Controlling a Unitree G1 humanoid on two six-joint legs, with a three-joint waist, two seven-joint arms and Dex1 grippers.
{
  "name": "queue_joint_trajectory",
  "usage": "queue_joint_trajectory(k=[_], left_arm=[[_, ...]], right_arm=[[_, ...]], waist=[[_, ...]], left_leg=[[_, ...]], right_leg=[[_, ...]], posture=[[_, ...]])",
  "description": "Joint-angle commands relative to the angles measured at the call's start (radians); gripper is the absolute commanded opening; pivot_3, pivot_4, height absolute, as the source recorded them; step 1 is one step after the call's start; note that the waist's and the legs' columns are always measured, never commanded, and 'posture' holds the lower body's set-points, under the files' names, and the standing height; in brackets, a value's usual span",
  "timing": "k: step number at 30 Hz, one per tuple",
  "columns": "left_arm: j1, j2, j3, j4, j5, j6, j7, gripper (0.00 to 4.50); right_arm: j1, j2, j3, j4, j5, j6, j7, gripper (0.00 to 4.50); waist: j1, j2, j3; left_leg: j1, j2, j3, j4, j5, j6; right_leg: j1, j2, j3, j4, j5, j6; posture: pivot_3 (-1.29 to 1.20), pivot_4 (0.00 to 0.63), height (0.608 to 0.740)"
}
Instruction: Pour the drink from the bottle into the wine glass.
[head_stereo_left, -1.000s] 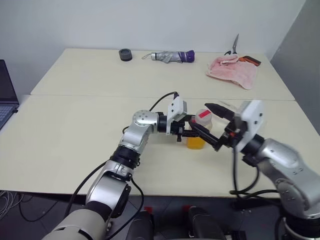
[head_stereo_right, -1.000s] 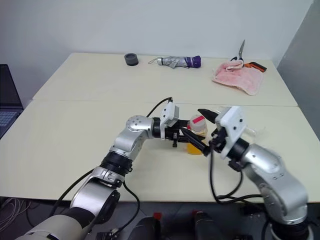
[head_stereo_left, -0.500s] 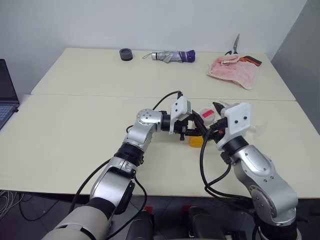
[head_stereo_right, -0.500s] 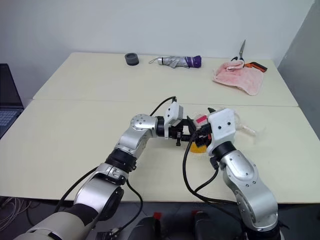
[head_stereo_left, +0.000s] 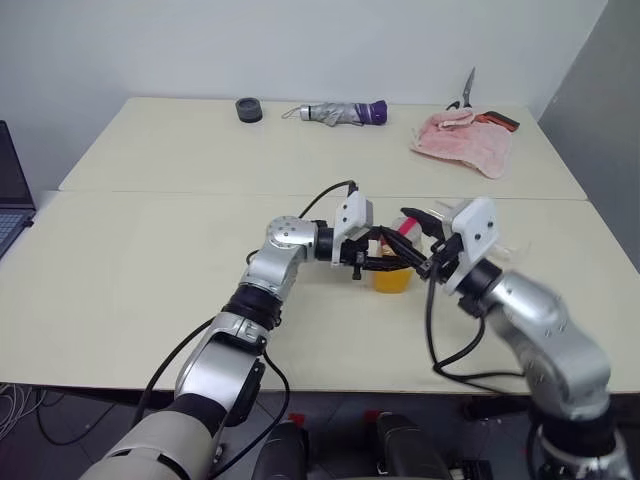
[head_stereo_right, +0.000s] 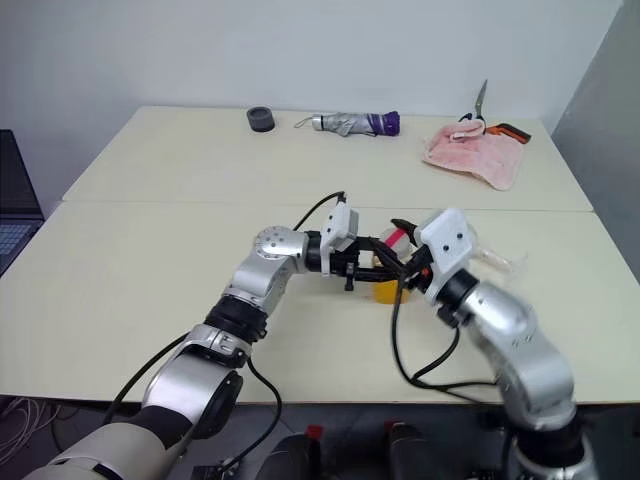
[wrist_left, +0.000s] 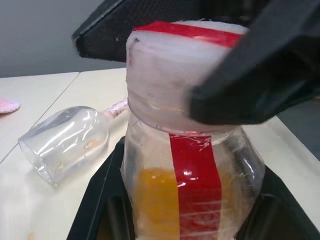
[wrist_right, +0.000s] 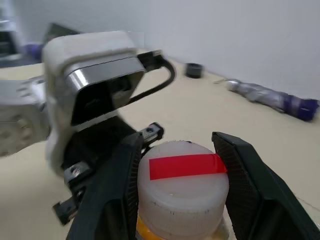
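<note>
Bottle stands upright near the middle of the bench, drink filling only its lower part, red label strip running up the side. Left gripper points sideways, its fingers clamped on the bottle's body. Right gripper sits at the top of the bottle, its fingers narrowed to either side of the whitish cap with a red strip across it; whether they touch the cap, I cannot tell. Wine glass lies on its side on the bench just beyond the bottle. Folded umbrella, pink cloth, scissors, dark round object at far edge.
</note>
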Motion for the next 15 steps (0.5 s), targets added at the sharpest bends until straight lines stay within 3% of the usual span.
queue_joint_trajectory(k=[1, 4, 10, 15], left_arm=[[-0.060, 0.009, 0.036, -0.039, -0.036, 0.009, -0.027, 1.83], [-0.058, 0.016, 0.038, -0.050, -0.033, 0.015, -0.034, 1.83], [-0.042, 0.021, 0.039, -0.065, -0.026, 0.023, -0.022, 1.82], [-0.040, 0.019, 0.037, -0.057, -0.022, 0.018, -0.018, 1.82]], right_arm=[[-0.114, -0.078, -0.010, 0.167, 0.089, -0.001, 0.238, 1.88], [-0.185, -0.096, -0.042, 0.272, 0.119, -0.001, 0.286, 1.88], [-0.122, -0.075, -0.103, 0.142, 0.148, 0.005, 0.195, 4.00], [-0.005, -0.034, -0.122, -0.099, 0.138, 0.050, 0.015, 4.04]], waist=[[-0.001, 0.000, 0.000], [0.001, 0.000, 0.000], [0.009, 0.000, 0.000], [0.009, 0.000, 0.000]], left_leg=[[0.000, 0.000, 0.000, 0.000, 0.000, 0.000], [-0.001, 0.000, -0.001, -0.001, 0.000, 0.000], [-0.003, 0.000, -0.001, -0.001, 0.000, 0.000], [-0.003, 0.000, -0.001, -0.001, 0.000, 0.000]], right_leg=[[0.000, 0.000, 0.000, 0.000, 0.000, 0.000], [0.000, 0.001, 0.000, 0.000, 0.000, 0.000], [-0.001, -0.002, -0.001, -0.002, 0.000, 0.000], [-0.001, -0.002, 0.000, -0.001, 0.000, 0.000]], posture=[[0.00, 0.150, 0.740], [0.00, 0.150, 0.740], [0.00, 0.150, 0.740], [0.00, 0.150, 0.740]])
